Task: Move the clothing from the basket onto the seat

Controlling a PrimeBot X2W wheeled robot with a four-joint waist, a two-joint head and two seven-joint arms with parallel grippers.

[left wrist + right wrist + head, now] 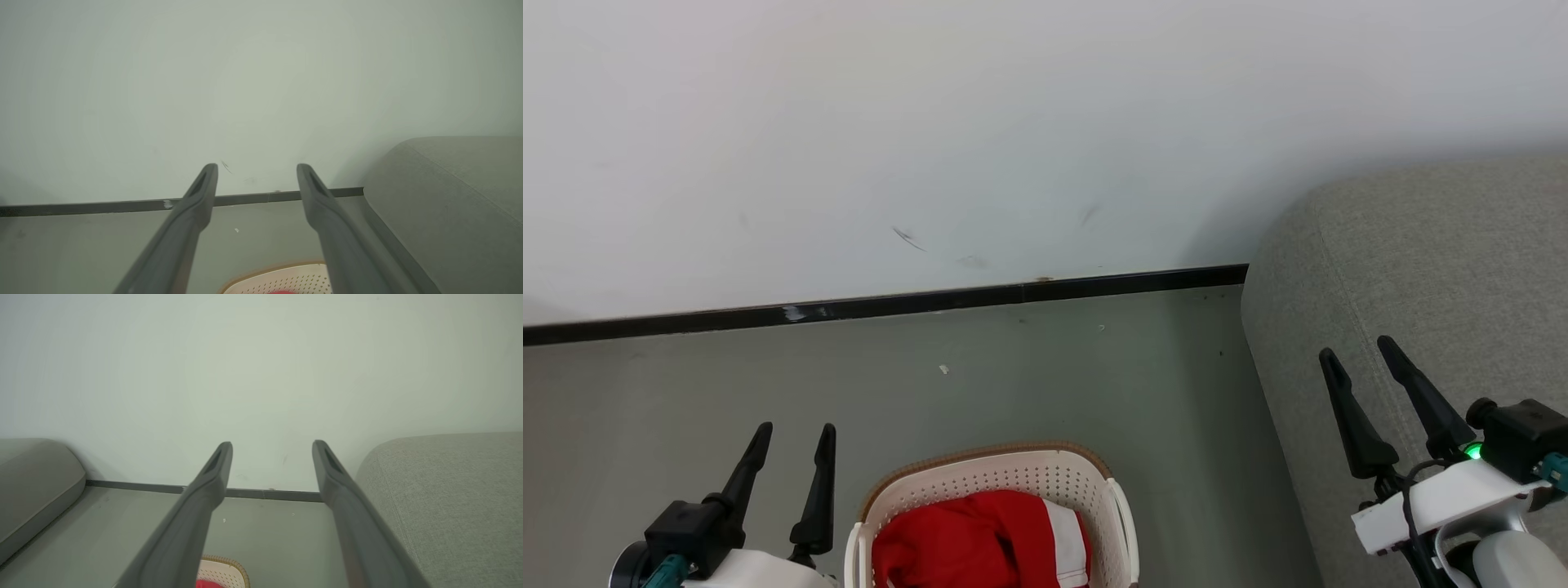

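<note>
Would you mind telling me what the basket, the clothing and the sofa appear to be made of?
The basket: probably moulded cream plastic, matte, judging by its regular perforations. The clothing: soft red fabric, going by its folds. The sofa: likely light-grey woven upholstery, with visible weave and a stitched seam.

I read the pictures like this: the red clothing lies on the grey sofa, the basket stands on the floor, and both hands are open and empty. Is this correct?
One point is wrong. The head view shows the red clothing in the basket, not on the grey sofa. The basket stands on the floor, and the left hand and right hand are open and empty.
</note>
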